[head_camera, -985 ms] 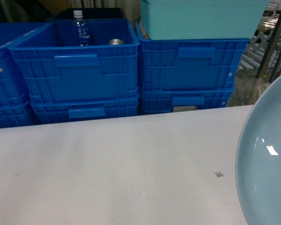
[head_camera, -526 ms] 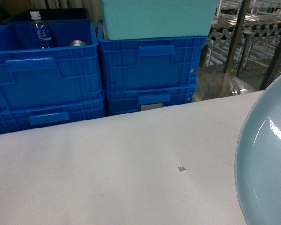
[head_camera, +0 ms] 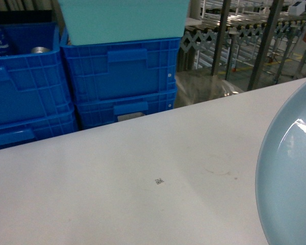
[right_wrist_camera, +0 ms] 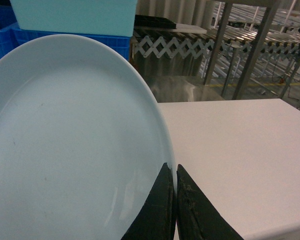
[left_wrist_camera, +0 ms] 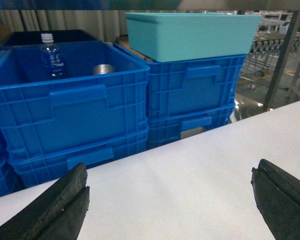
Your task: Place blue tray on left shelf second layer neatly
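The blue tray [head_camera: 290,178], pale and glossy, fills the right edge of the head view, held tilted above the white table [head_camera: 143,184]. In the right wrist view the blue tray [right_wrist_camera: 65,140] takes up the left half. My right gripper [right_wrist_camera: 175,170] is shut on its rim, one finger on each side. My left gripper [left_wrist_camera: 170,171] hangs open over the table with nothing between its fingers [left_wrist_camera: 65,200]. Neither gripper shows in the head view. The left shelf is out of view.
Stacked dark-blue crates [head_camera: 122,76] stand behind the table's far edge, with a teal bin [head_camera: 122,20] on top. One crate holds a water bottle [left_wrist_camera: 51,56] and a can [left_wrist_camera: 104,69]. Metal roller racks [head_camera: 245,30] stand at the back right. The table's right edge [right_wrist_camera: 290,227] is close.
The head view has swung to the right: crates and the table mark slid left, and the metal racks came into view. The tray stays at the right edge in the same grip.
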{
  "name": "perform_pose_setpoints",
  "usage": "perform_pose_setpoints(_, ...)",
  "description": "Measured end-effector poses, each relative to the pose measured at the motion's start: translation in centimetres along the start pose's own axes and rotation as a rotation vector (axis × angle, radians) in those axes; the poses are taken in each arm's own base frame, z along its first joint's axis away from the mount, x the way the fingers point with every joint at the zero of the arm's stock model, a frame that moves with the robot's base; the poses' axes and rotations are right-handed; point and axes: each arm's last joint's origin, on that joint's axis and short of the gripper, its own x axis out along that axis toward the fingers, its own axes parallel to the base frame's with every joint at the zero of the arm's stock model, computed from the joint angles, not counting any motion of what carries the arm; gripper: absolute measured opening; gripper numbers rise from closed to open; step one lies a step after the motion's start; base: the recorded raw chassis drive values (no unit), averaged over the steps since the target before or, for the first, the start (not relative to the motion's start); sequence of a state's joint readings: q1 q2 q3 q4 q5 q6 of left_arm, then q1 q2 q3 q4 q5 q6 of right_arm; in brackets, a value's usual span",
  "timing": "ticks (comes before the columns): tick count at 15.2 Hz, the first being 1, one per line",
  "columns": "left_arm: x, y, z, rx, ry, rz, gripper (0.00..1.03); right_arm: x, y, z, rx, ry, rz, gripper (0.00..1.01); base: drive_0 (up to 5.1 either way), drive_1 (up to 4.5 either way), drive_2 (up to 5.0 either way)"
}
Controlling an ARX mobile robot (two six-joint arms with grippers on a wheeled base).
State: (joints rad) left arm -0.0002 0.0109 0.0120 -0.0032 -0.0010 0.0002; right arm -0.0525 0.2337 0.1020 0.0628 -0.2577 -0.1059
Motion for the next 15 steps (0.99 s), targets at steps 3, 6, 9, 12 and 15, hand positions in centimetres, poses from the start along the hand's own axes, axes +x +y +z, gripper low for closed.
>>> perform_pose_setpoints(3, 0.00, 0.00, 0.00, 0.000, 0.000, 0.000, 0.98, 0.00, 0.00, 0.00, 0.000, 0.000, 0.000, 0.02, -1.0, -1.03, -1.0)
perform_pose_setpoints(6, 0.00, 0.00, 0.00, 0.000, 0.000, 0.000, 0.98, 0.00, 0.00, 0.00, 0.000, 0.000, 0.000, 0.02, -1.6, -1.60, -1.6)
perform_pose_setpoints(9, 0.00, 0.00, 0.00, 0.000, 0.000, 0.000, 0.98, 0.00, 0.00, 0.00, 0.000, 0.000, 0.000, 0.02, -1.6, -1.63, -1.6)
perform_pose_setpoints(12, 0.00, 0.00, 0.00, 0.000, 0.000, 0.000, 0.98, 0.00, 0.00, 0.01, 0.000, -0.001, 0.000, 0.02, -1.6, -1.63, -1.6)
perform_pose_setpoints(15, 0.00, 0.00, 0.00, 0.000, 0.000, 0.000, 0.98, 0.00, 0.00, 0.00, 0.000, 0.000, 0.000, 0.02, -1.6, -1.63, -1.6)
